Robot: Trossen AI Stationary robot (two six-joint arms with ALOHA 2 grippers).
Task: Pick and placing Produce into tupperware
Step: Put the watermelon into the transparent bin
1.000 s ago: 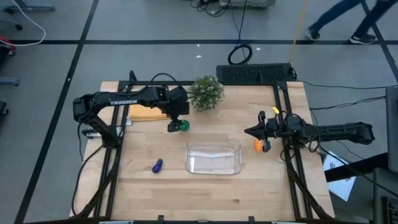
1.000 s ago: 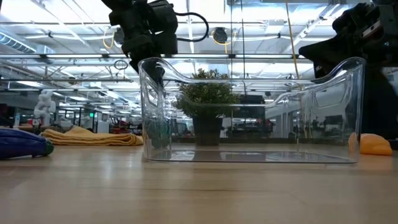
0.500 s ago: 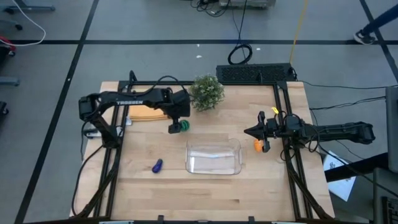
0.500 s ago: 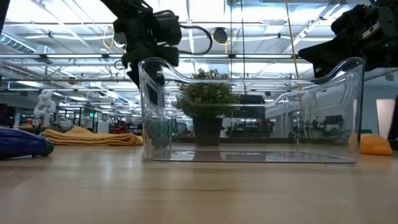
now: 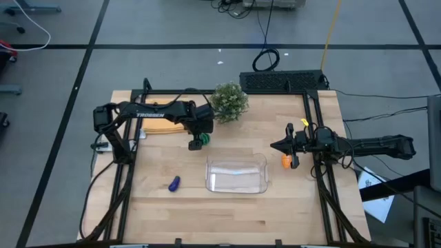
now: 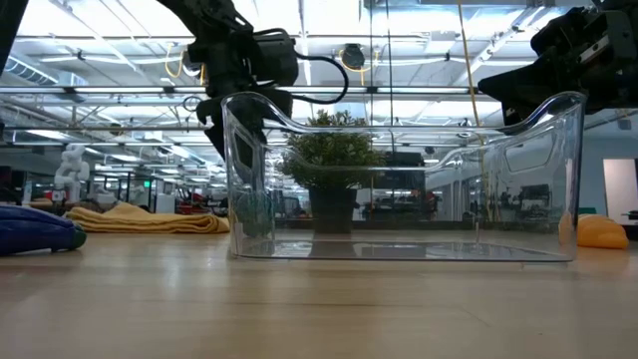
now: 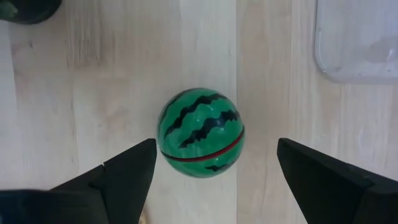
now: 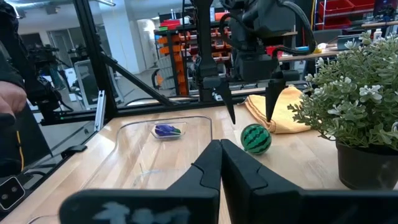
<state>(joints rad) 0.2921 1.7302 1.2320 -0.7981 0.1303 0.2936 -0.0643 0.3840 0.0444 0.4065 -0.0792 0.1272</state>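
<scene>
The green dark-striped ball (image 7: pixel 201 132) rests on the wooden table, left of the far side of the clear tupperware (image 5: pixel 236 174). My left gripper (image 7: pixel 214 149) hangs open above the ball, one finger to each side, touching nothing. The right wrist view shows its fingertips (image 8: pixel 231 111) still above the ball (image 8: pixel 256 138). The purple piece (image 5: pixel 174 183) lies left of the tupperware. The orange piece (image 5: pixel 286 161) lies to its right. My right gripper (image 8: pixel 221 149) is shut and raised over the table's right side, near the orange piece.
A bushy potted plant (image 5: pixel 229 101) stands just beyond the ball toward the far edge. A folded yellow-orange cloth (image 5: pixel 162 125) lies under the left arm. Black frame rails (image 5: pixel 124 172) run along both sides of the table. Bare wood lies toward the near edge.
My left gripper has come down a little over the green ball. The ball, the other pieces and the tupperware have stayed where they were.
</scene>
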